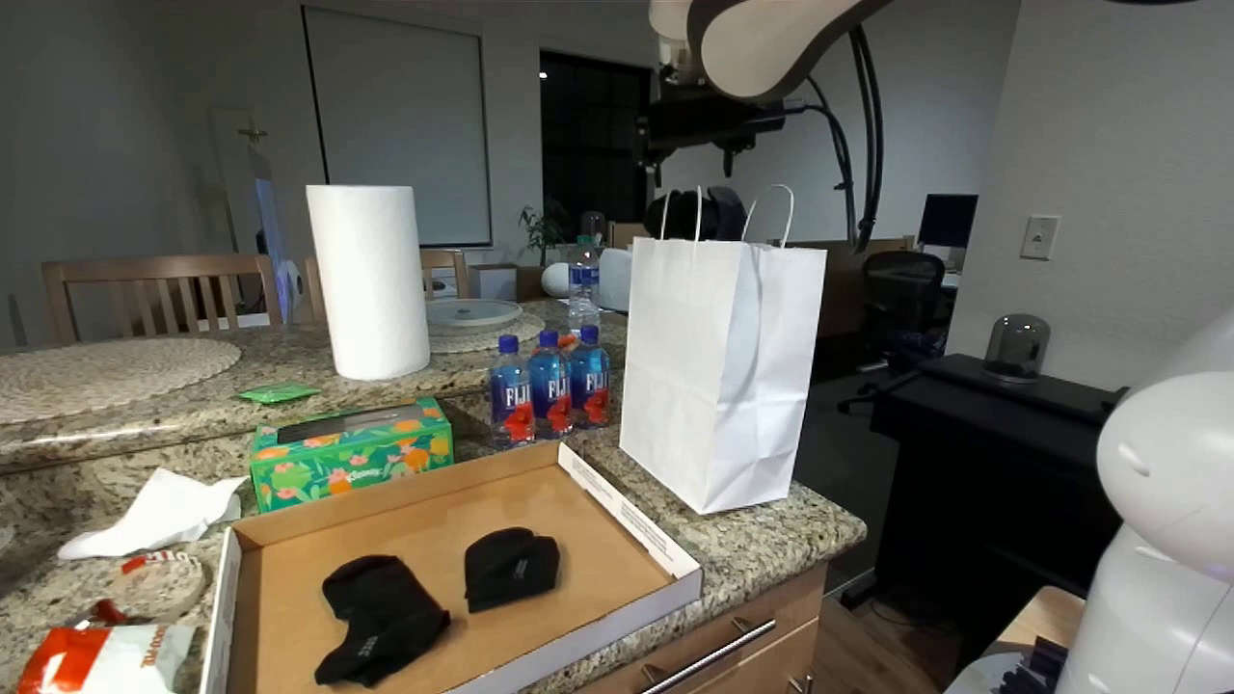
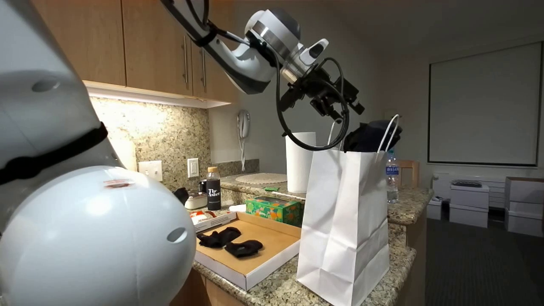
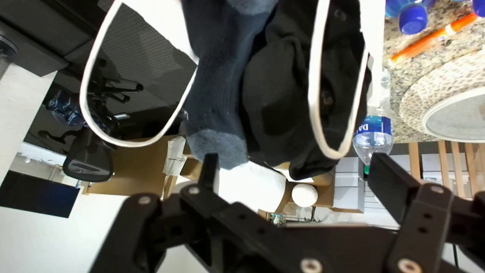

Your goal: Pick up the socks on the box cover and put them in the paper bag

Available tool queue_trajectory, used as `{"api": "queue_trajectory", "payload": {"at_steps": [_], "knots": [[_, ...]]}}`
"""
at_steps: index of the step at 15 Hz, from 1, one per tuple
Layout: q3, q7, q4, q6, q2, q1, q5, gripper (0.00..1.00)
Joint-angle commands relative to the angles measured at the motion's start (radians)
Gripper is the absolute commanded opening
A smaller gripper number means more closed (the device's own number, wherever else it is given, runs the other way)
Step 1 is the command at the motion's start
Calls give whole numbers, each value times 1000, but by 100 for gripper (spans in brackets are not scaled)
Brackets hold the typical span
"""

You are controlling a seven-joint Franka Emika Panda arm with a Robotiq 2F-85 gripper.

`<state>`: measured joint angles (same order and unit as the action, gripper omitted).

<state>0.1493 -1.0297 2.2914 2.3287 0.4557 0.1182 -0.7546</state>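
Note:
Two black socks lie apart on the brown inside of the shallow box cover [image 1: 598, 559]: a larger one [image 1: 381, 617] and a smaller folded one [image 1: 511, 567]. Both also show in an exterior view [image 2: 219, 237]. The white paper bag [image 1: 713, 366] stands upright to the right of the cover with its handles up; it also shows in an exterior view [image 2: 340, 221]. Dark socks [image 2: 369, 136] bulge out of its top. In the wrist view a navy sock with a grey end [image 3: 216, 94] and black ones show between the handles. My gripper [image 1: 693, 172] is open and empty above the bag [image 2: 348, 112].
Fiji bottles [image 1: 549, 386] and a green tissue box [image 1: 352, 453] stand behind the cover. A paper towel roll [image 1: 371, 280] stands on the raised counter. A Dasani bottle [image 3: 373, 129] is beyond the bag. The bag stands near the counter's edge [image 1: 829, 530].

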Motion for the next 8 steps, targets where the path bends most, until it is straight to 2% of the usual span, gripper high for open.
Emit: {"api": "queue_trajectory", "payload": {"at_steps": [1, 5, 8], "knots": [[-48, 105, 3, 25, 47, -39, 57, 100], [-100, 224, -23, 72, 75, -55, 188, 100], [-164, 420, -60, 124, 81, -88, 407, 100]]}}
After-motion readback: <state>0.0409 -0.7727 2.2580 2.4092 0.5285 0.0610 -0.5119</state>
